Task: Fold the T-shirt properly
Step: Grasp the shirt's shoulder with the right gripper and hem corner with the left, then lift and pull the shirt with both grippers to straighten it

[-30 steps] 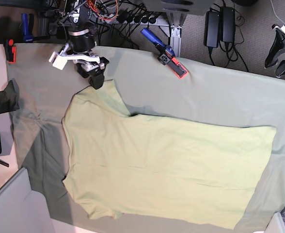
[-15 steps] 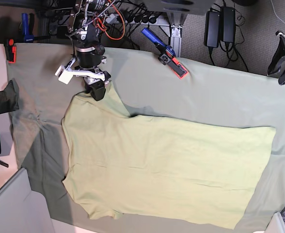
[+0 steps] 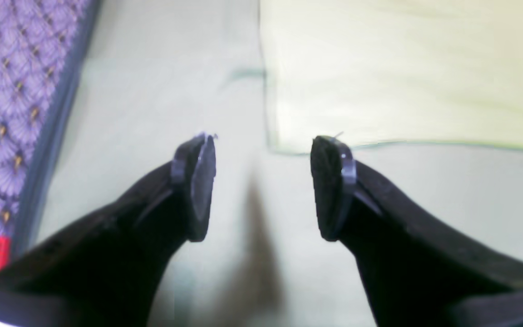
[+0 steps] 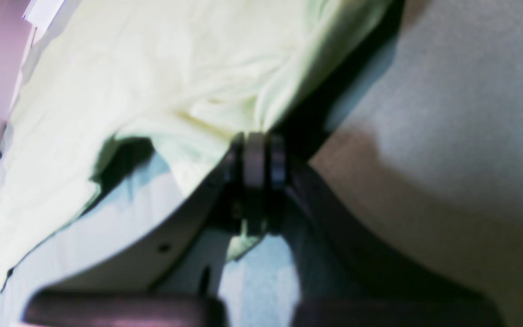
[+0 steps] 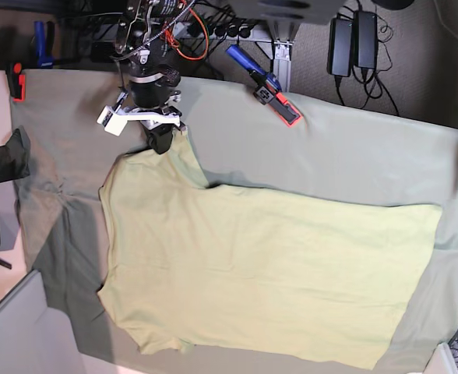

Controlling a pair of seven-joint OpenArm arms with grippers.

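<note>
Grey-green table cloth [image 5: 346, 148], T-shirt [image 5: 268, 273] sleeve in right gripper [image 4: 259, 156] jaws (left gripper [image 3: 261, 181] jaws apart)

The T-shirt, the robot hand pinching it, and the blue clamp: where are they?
T-shirt [image 5: 268, 273], base view, middle of its flat body.
Right gripper [image 5: 160, 140], base view, dark fingertips shut on the shirt's sleeve.
Blue clamp [image 5: 262, 83], base view, where the blue handle meets its red-orange tip.

Right claw [image 4: 258, 156] apparently clamped, left claw [image 3: 261, 181] spread wide
</note>
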